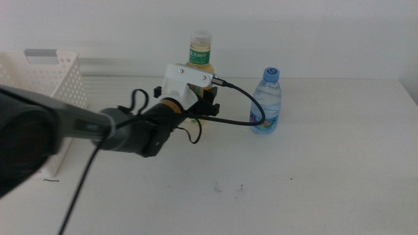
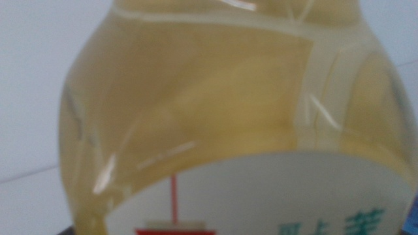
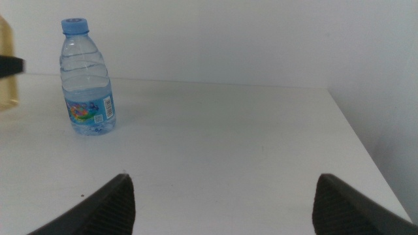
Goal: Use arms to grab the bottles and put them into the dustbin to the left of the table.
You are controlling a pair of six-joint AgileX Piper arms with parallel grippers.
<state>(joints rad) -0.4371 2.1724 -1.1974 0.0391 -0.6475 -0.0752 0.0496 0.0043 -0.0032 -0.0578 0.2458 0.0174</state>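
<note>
Reaching in from nine o'clock, our left gripper (image 1: 208, 108) sits right against the yellow-drink bottle (image 1: 200, 57), which stands upright toward twelve o'clock on the table (image 1: 313, 170). In the left wrist view that bottle fills the whole picture, so it lies very close, and we judge that the jaws are clamped on it.

We judge the chief risk to be a tip-over: the bottle is tall and its liquid heavy, so a low or off-centre grip could let it slip on the lift. The black cable (image 1: 251, 104) loops out toward the water bottle (image 1: 267, 101), which stands just beside at three o'clock; we think a swing of the arm could drag that cable against it and knock it down.

The dustbin (image 1: 46, 81) waits at nine o'clock, partly hidden by our left arm, with nothing else between. Our right gripper (image 3: 222, 202) idles high at the three o'clock side, fingers wide apart, holding nothing.
</note>
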